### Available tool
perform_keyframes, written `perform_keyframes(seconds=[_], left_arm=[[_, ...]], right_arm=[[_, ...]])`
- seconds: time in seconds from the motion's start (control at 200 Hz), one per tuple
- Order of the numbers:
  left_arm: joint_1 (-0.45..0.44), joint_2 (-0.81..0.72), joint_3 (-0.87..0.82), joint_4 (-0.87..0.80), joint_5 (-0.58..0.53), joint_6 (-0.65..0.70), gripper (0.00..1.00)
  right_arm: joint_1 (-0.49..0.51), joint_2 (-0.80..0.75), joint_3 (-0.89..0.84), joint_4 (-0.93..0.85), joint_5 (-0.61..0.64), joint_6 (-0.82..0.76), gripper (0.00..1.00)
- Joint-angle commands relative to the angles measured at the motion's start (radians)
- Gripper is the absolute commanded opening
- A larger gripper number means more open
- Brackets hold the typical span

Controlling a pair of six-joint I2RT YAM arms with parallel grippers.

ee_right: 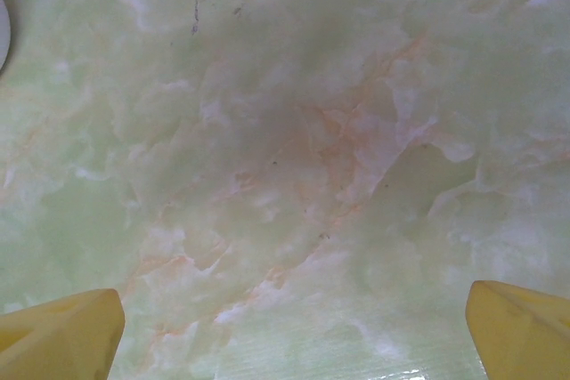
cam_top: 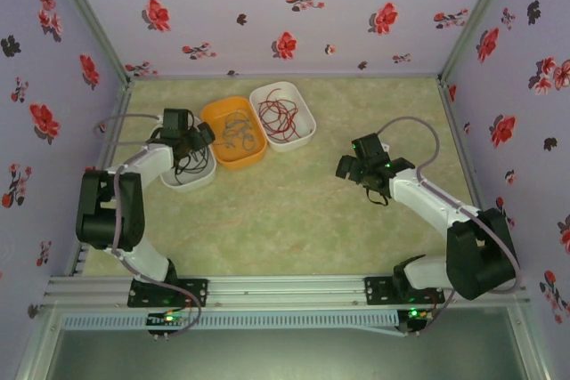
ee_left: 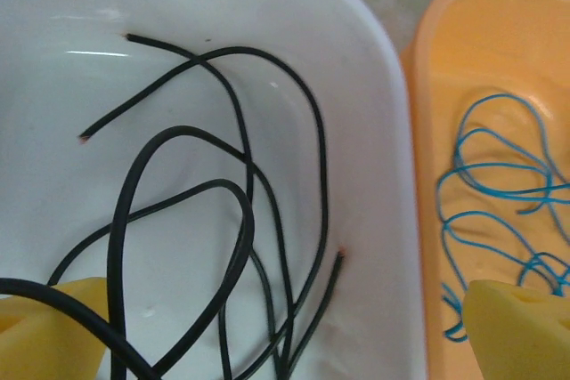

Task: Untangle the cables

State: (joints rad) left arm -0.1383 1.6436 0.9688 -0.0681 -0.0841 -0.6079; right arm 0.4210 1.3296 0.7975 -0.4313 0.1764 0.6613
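Black cables [ee_left: 247, 229] are seen in a white tub [ee_left: 387, 131] at nine o'clock, under the spread left gripper [ee_left: 285, 335]. The right gripper [ee_right: 294, 331] is spread at three o'clock.

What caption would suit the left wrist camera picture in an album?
Open left gripper hovering over black cables in a white tub, blue cables in the orange tub beside it.

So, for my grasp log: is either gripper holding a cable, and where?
Nothing is held. Left gripper open over the black cable in its white tub; right gripper open over the table.
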Motion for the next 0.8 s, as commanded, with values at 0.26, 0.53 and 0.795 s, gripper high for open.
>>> perform_keyframes(seconds=[0.26, 0.53, 0.795], left_arm=[[0.011, -0.02, -0.045, 0.073, 0.052, -0.055, 1.0], [0.011, -0.101, -0.042, -0.071, 0.011, -0.035, 1.0], [0.01, -0.158, -0.001, -0.182, -0.01, -0.002, 1.0]], right_arm=[[0.003, -0.027, 0.019, -0.001, 0.006, -0.004, 0.99], [0.006, -0.045, 0.016, 0.0, 0.007, -0.006, 0.99], [0.011, -0.049, 0.014, 0.004, 0.006, -0.006, 0.99]])
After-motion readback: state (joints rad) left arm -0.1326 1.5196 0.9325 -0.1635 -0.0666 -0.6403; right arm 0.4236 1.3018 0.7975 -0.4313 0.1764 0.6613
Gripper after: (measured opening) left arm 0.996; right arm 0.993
